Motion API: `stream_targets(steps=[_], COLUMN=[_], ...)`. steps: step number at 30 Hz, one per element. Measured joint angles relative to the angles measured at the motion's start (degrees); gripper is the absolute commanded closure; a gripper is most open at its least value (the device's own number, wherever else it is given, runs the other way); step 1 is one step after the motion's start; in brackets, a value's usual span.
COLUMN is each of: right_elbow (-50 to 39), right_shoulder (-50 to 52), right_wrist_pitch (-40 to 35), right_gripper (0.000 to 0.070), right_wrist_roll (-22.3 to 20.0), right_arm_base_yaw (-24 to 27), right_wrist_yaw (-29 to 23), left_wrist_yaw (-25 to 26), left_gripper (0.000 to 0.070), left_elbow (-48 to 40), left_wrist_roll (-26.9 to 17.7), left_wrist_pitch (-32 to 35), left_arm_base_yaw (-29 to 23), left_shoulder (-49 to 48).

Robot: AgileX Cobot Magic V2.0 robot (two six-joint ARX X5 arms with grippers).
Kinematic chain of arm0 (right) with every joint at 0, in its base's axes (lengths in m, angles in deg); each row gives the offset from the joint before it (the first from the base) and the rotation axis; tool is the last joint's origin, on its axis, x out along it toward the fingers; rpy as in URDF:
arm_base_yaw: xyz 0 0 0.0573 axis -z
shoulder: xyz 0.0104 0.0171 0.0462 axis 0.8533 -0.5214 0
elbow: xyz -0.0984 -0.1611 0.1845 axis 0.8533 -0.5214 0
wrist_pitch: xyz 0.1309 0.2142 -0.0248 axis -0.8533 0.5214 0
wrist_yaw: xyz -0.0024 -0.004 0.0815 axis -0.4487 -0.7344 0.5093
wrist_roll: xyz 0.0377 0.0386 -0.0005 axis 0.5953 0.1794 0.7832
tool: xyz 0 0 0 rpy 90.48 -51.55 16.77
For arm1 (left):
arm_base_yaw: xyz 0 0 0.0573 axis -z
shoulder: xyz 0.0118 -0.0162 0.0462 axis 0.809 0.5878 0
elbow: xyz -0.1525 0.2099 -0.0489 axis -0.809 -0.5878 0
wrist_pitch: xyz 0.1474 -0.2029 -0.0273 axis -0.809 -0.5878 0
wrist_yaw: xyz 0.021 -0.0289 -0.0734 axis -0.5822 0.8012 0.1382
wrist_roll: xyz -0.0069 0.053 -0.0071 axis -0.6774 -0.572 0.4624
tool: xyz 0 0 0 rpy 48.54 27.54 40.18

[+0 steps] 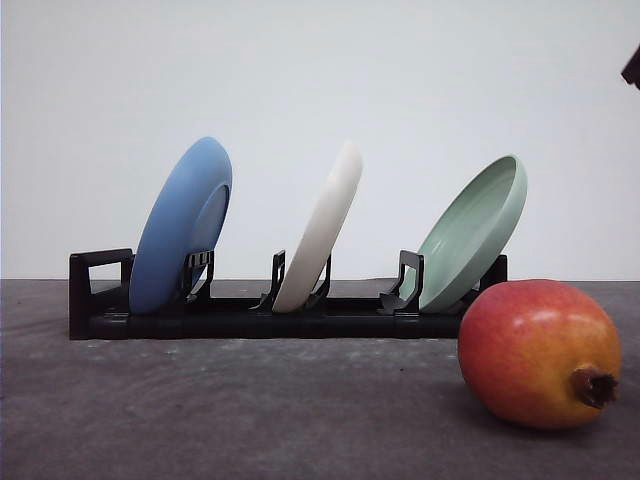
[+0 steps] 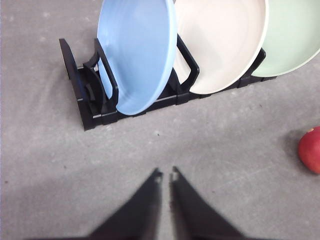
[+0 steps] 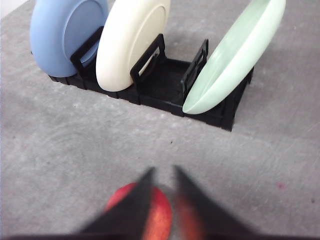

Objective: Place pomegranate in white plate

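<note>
The pomegranate [image 1: 540,353] is red blending to orange, with its brown crown pointing right. It lies on the grey table in front of the right end of the rack, and its red edge [image 2: 311,150] also shows in the left wrist view. The white plate [image 1: 322,230] stands on edge in the rack's middle slot, between a blue and a pale green plate. My right gripper [image 3: 163,172] hovers above the pomegranate [image 3: 159,212], its blurred fingers slightly apart with nothing between them. My left gripper [image 2: 166,174] hangs slightly open over bare table in front of the blue plate [image 2: 136,52].
A black plate rack [image 1: 250,318] runs across the back of the table, holding the blue plate [image 1: 183,225], the white plate [image 2: 220,42] and the pale green plate [image 1: 472,232]. A dark corner of something [image 1: 632,68] pokes in at the upper right. Grey table surface [image 1: 250,410] lies before the rack.
</note>
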Motion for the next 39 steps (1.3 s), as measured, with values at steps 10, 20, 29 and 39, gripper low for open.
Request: stream_targets(steps=[10,20,29,39], right_elbow=[0.0,0.0,0.0,0.0], right_shoulder=[0.01,0.01,0.01,0.01], right_wrist_pitch=[-0.45,-0.45,-0.45,-0.45], right_gripper=[0.0251,0.0252,0.0252,0.0252], right_wrist_roll=[-0.28,-0.3,-0.28,-0.28], right_arm_base_yaw=[0.0,0.0,0.0,0.0], right_wrist_yaw=[0.02,0.2,0.2,0.2], left_wrist_yaw=[4.65,4.45,-3.42,-11.4], left_gripper=[0.0258,0.0277,0.0277,0.0277], left_elbow=[0.02,0.2,0.2,0.26], left_wrist_roll=[-1.03,-4.12,-7.66,-8.28], left_wrist_pitch=[4.03,14.59,31.45,55.01], left_arm_base_yaw=[1.17,10.01,19.88,24.17], left_shoulder=[0.33,9.22,23.57,39.9])
